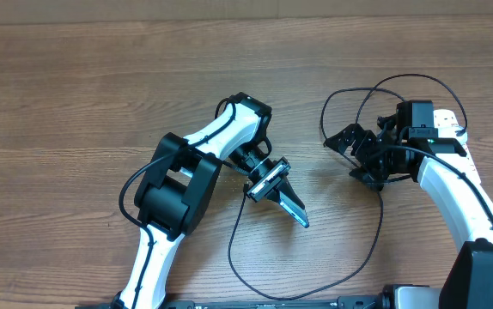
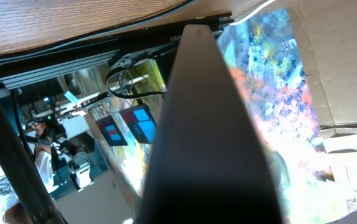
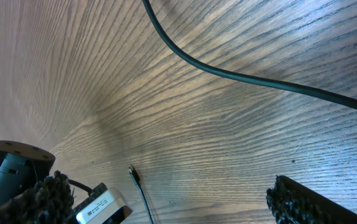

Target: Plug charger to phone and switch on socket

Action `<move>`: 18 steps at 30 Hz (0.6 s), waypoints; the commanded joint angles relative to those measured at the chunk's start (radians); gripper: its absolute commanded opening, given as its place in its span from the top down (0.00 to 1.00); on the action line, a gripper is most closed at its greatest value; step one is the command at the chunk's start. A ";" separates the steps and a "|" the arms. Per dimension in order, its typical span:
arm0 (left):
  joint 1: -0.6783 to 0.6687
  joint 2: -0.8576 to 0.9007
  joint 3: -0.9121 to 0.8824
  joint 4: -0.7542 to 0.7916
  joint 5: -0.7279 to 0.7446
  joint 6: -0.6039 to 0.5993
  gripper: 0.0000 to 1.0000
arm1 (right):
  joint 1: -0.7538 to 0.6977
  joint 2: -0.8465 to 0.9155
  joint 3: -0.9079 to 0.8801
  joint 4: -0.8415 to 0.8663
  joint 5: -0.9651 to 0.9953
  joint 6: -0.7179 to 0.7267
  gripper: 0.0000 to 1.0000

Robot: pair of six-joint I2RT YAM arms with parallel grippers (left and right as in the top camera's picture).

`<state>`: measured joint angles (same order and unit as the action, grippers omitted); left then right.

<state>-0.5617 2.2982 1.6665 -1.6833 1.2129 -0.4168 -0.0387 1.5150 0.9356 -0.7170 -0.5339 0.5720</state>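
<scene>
- From overhead we see the left fingers [image 1: 295, 207] pressed together into one dark wedge, grasping the phone, angled down toward the wooden surface [image 1: 75, 86] in the middle of the scene.
- The left wrist camera confirms it from close up — the phone in the left fingers [image 2: 209, 124] fills the centre as a single dark block; this view looks past the surface's edge into the room and shows none of the task's other things.
- Overhead, the right fingers [image 1: 345, 139] stand spread wide, holding nothing, at the right side of the surface and well apart from the left ones.
- The charger [image 1: 231, 249] shows overhead as a long thin black cable; it runs from beside the left fingers, sweeps in a wide loop toward the near edge, and rises again to the right arm; its tip is too small for us to pick out there.
- Only the right wrist view gives that tip — the charger [image 3: 132, 172] ends in a small black connector lying on the surface [image 3: 228, 124], between the parted right fingers [image 3: 45, 196] and nearer that one; we cannot tell whether anything touches it.
- The same view shows a thicker black cable [image 3: 241, 76] curving across the wood above the connector.
</scene>
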 commanded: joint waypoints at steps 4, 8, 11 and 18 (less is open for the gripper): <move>0.018 -0.043 -0.004 -0.008 0.041 -0.006 0.96 | -0.002 0.001 0.000 0.005 0.010 -0.009 0.00; 0.020 -0.043 -0.004 -0.008 0.040 -0.006 0.96 | -0.002 0.001 0.000 0.005 0.010 -0.009 0.00; 0.020 -0.043 -0.004 -0.008 0.040 -0.006 0.96 | -0.002 0.001 0.000 0.005 0.010 -0.009 0.00; 0.039 -0.043 -0.004 -0.008 0.041 -0.006 0.96 | -0.002 0.001 0.000 0.005 0.010 -0.009 0.00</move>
<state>-0.5415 2.2982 1.6665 -1.6833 1.2129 -0.4168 -0.0387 1.5150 0.9356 -0.7174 -0.5339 0.5716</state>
